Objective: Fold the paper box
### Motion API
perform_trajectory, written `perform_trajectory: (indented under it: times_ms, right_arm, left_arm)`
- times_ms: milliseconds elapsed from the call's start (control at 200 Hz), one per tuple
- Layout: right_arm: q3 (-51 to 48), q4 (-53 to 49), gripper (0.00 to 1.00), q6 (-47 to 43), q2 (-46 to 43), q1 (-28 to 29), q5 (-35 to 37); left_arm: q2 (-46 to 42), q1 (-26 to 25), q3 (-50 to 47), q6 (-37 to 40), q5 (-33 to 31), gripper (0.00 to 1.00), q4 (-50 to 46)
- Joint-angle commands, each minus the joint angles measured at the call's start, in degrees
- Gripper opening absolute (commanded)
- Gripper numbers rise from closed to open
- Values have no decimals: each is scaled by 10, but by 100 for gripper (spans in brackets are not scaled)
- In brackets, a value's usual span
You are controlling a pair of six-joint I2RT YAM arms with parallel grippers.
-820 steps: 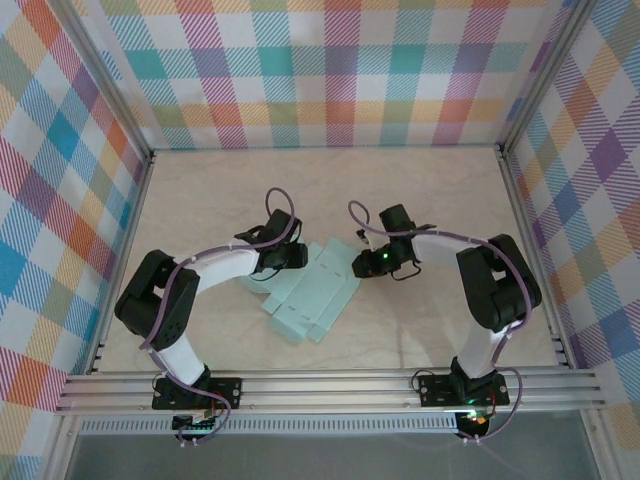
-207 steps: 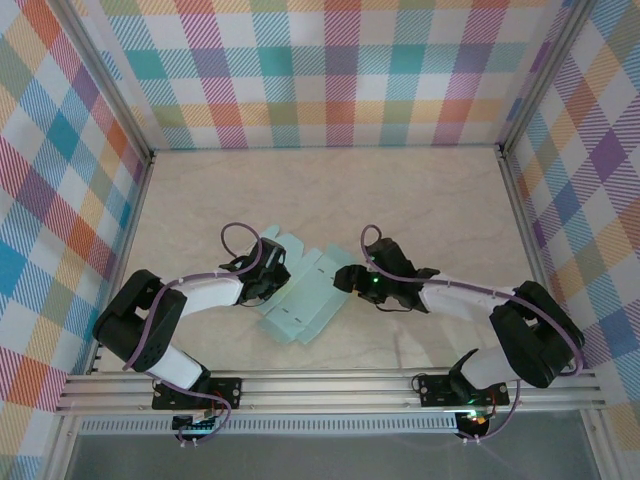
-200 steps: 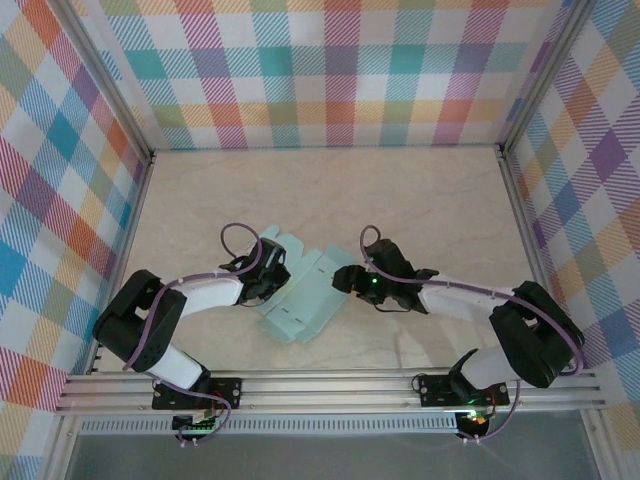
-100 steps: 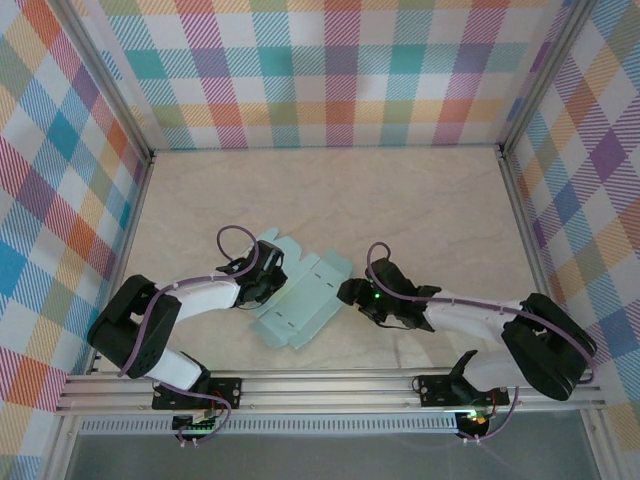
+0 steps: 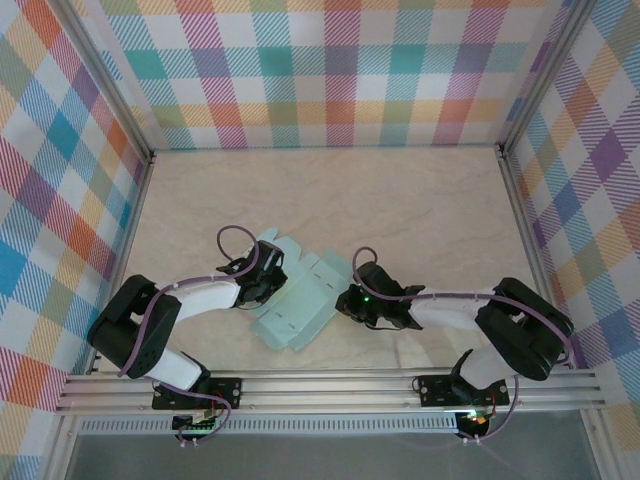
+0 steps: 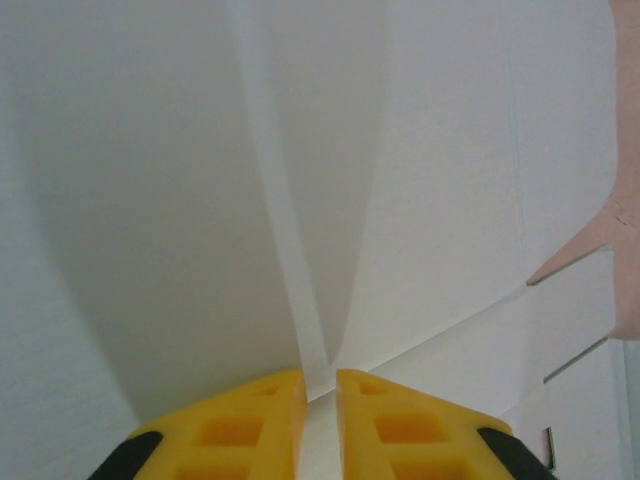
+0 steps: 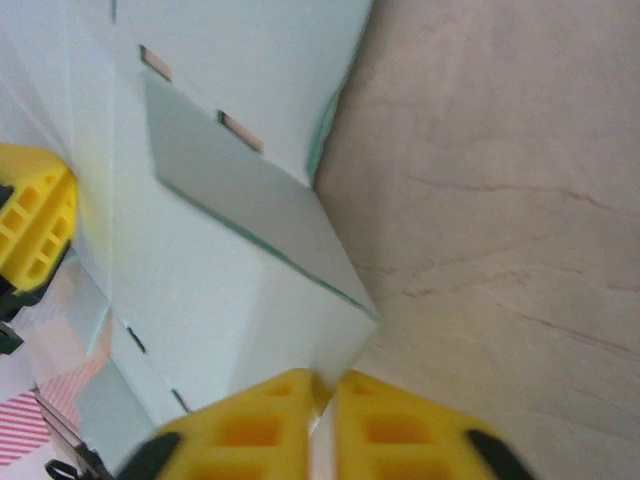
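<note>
The paper box (image 5: 300, 297) is a pale mint die-cut sheet with tabs and slots, lying between the two arms on the table. My left gripper (image 5: 272, 282) is at its left edge; in the left wrist view the yellow fingers (image 6: 250, 425) are slightly apart over the card (image 6: 290, 270), the gripper (image 6: 318, 385) not pinching it. My right gripper (image 5: 345, 300) is at the sheet's right edge; in the right wrist view its gripper (image 7: 322, 385) is shut on a corner of the sheet (image 7: 230, 250), whose right flap stands lifted off the table.
The beige marbled table (image 5: 420, 210) is walled by plaid panels (image 5: 330, 70). An aluminium rail (image 5: 330, 385) runs along the near edge by the arm bases. The left gripper's yellow finger (image 7: 30, 225) appears at the left in the right wrist view.
Over the last second the right arm drew back toward the near edge and its gripper shifted left along the sheet's right edge. The sheet turned slightly. The left gripper also moved a little.
</note>
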Motion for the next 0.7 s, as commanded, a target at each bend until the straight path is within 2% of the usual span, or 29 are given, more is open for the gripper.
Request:
perform_trajectory:
  times_ms: [0, 75, 175, 225, 295, 365, 460, 575, 695]
  right_arm:
    - [22, -6, 1, -21, -6, -9, -4]
    - [38, -59, 0, -54, -10, -30, -11]
    - [97, -194, 0, -151, 2, -76, -28]
    - [124, -242, 0, -219, 16, -110, -70]
    - [176, -328, 0, -339, 53, -166, -147]
    - [251, -449, 0, -469, 102, -202, -158]
    - [350, -577, 0, -594, 170, -223, -90]
    - [448, -651, 0, -643, 234, -231, -4]
    - [511, -663, 0, -670, 268, -241, -11]
  left_arm:
    - [-15, -11, -1, 16, -27, 23, -73]
    - [-44, -16, 24, 56, -45, 32, -110]
    - [-85, -18, 70, 124, -56, 51, -170]
    - [-96, -18, 95, 168, -58, 60, -190]
    - [-99, -18, 128, 216, -59, 67, -224]
    - [-95, -17, 145, 245, -53, 68, -236]
    - [-82, -16, 147, 258, -21, 68, -223]
    - [-51, -16, 146, 261, 21, 68, -202]
    - [-8, -16, 142, 259, 60, 66, -169]
